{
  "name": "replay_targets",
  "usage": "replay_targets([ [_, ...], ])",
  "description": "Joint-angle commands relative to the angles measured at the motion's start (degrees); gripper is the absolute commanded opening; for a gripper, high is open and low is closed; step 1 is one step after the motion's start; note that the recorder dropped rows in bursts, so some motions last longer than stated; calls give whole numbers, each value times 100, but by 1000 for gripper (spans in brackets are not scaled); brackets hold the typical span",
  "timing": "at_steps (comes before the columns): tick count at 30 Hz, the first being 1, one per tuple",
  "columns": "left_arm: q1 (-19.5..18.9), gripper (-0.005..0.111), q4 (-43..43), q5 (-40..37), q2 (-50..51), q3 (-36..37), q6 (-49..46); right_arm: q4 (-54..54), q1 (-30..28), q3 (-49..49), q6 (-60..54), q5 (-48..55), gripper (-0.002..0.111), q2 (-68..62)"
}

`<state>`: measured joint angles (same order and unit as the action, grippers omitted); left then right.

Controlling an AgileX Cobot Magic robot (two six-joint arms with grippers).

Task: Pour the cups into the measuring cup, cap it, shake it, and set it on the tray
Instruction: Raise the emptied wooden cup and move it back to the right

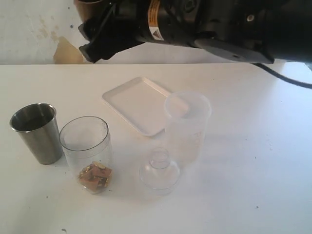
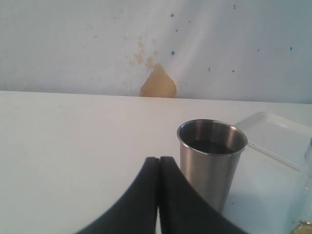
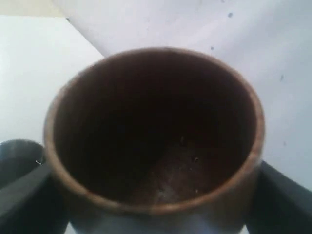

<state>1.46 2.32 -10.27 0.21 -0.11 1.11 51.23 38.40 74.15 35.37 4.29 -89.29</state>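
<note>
Right gripper (image 3: 153, 197) clamps wooden cup (image 3: 156, 131); left gripper (image 2: 159, 163) closed.

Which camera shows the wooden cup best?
The right wrist view: the wooden cup fills it, mouth toward the camera, clamped between the fingers. The exterior view catches only a sliver at its top edge; the left wrist view shows none.

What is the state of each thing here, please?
Wooden cup: held in right end effector, looks empty.
Tumbler: upright.
Measuring cup: uncapped, brown pieces inside.
Cap: off, on table.
Tub: upright, open.
Left end effector: shut, empty.
</note>
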Motion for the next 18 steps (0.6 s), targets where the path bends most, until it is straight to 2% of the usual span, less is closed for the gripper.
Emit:
replay_targets([
  [1,-10,1,28,41,-21,11,15,-134,-215,60,448,463,0,307],
  [6,-10,1,28,41,-21,11,15,-1161,-684,60,292,496,0,540],
  [12,-10,1,28,41,-21,11,15,-1435,-938,17,34,350,0,598],
  [18,-10,1,28,41,-21,11,15,-1801,-987,-522,101,-1330,0,602],
])
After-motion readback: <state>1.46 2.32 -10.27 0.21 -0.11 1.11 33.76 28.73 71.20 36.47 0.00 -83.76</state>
